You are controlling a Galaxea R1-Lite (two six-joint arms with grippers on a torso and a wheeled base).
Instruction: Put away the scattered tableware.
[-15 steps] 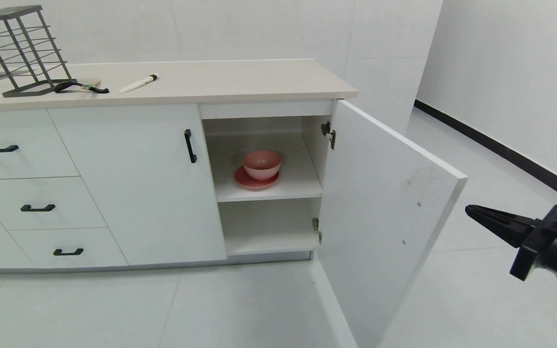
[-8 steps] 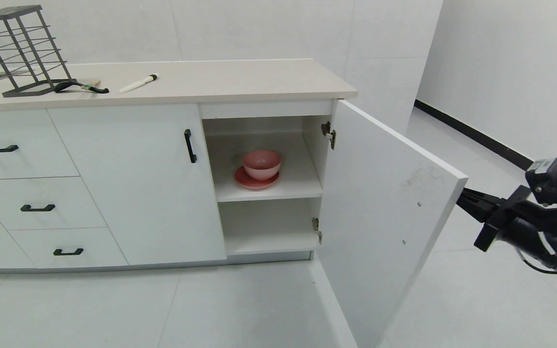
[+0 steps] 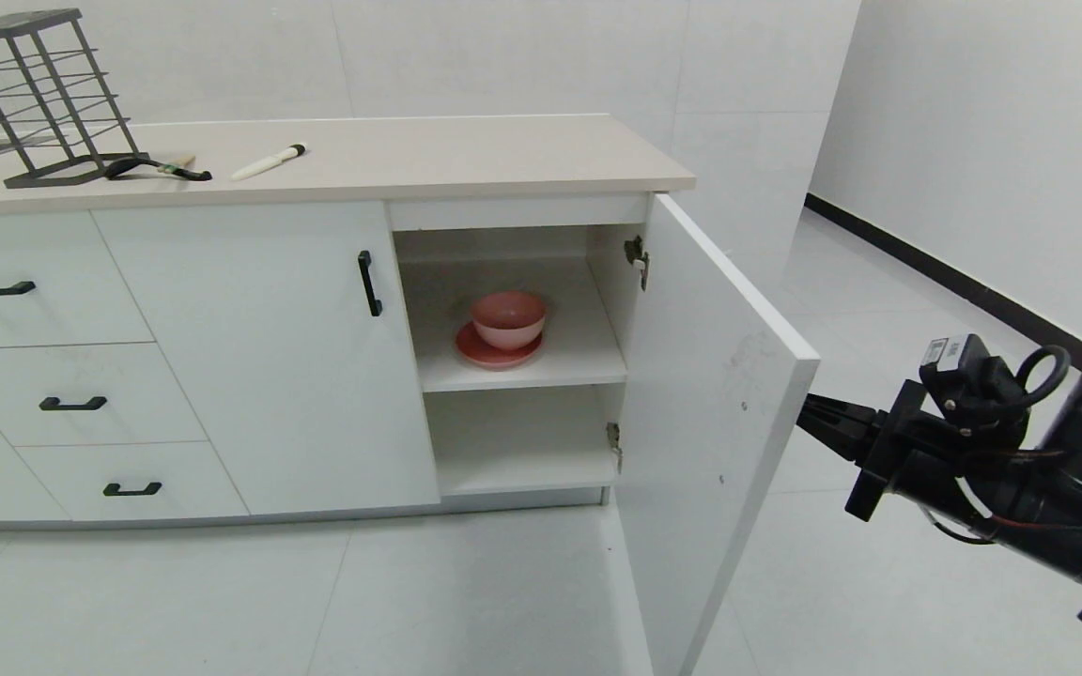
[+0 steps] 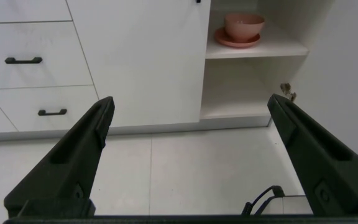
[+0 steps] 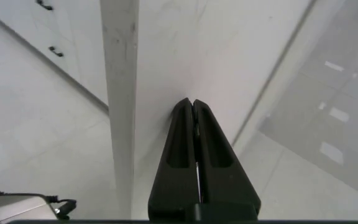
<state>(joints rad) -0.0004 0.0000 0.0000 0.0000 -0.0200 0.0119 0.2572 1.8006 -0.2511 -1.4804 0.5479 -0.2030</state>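
Pushing cabinet door [image 3: 719, 376] shut looks like step in hand. Right gripper [image 5: 193, 106] has fingers pressed together, nothing between, tip against door's outer face near free edge. My take: push steady near that edge and follow swing arc so tip doesn't skid off. Ease up at end, slam could rattle dishes. Left gripper [image 4: 190, 102] spread wide, carrying nothing, facing cabinet low down. Pink bowl [image 3: 508, 319] sits upright on red plate [image 3: 494, 357], on upper shelf [image 3: 579, 361] inside. Smooth, probably plastic.
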